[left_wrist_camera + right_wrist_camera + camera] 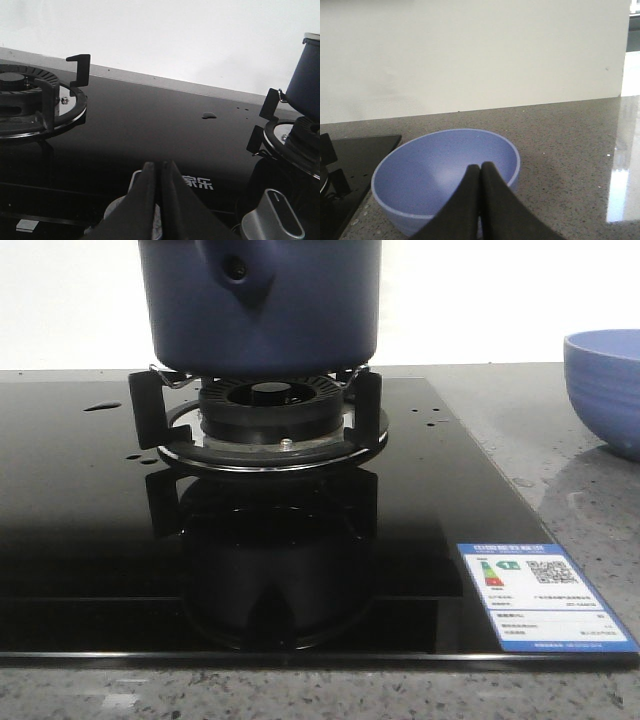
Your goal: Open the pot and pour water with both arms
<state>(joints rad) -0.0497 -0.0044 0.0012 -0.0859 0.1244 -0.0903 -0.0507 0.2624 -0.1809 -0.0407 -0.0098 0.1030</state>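
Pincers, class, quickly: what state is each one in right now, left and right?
Left pincer: closed, holding nothing, above the black stove top.
Right pincer: closed, holding nothing, in front of the blue bowl.

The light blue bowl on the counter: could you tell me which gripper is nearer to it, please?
The right. The right gripper, fingers together, sits just in front of the bowl. The left gripper is over the black cooktop, left of the pot, with no bowl in its view.
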